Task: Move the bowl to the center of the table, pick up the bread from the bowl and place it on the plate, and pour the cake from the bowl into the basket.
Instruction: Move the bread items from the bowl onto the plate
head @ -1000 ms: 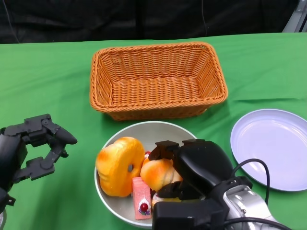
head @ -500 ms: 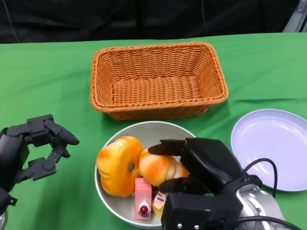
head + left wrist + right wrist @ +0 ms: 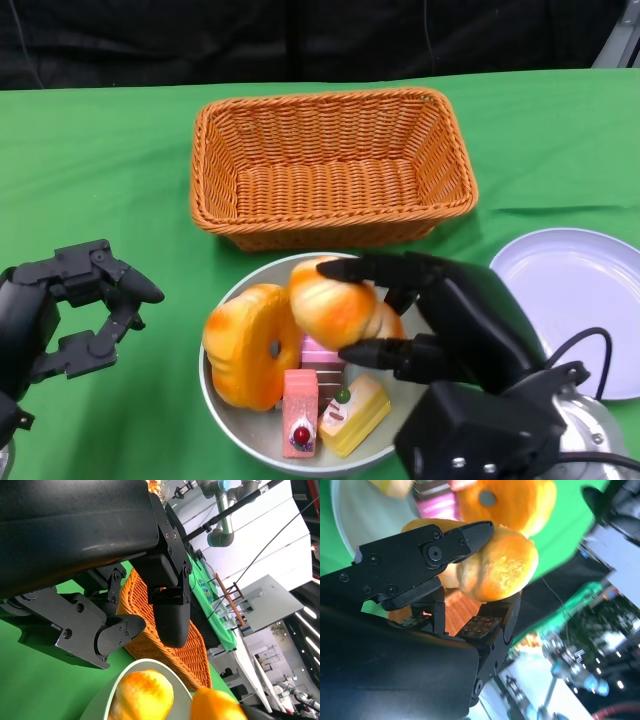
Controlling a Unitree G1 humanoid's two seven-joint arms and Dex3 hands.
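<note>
Though gripped (right robot hand (image 3: 440, 325)), glossy golden bread (image 3: 330, 305).

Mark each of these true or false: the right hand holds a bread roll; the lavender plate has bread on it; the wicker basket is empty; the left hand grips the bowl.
1. The right hand holds the round golden bread roll. True.
2. The lavender plate has bread on it. False: it is bare.
3. The orange wicker basket is empty. True.
4. The left hand grips the grey bowl. False: it is beside the bowl, holding nothing.
</note>
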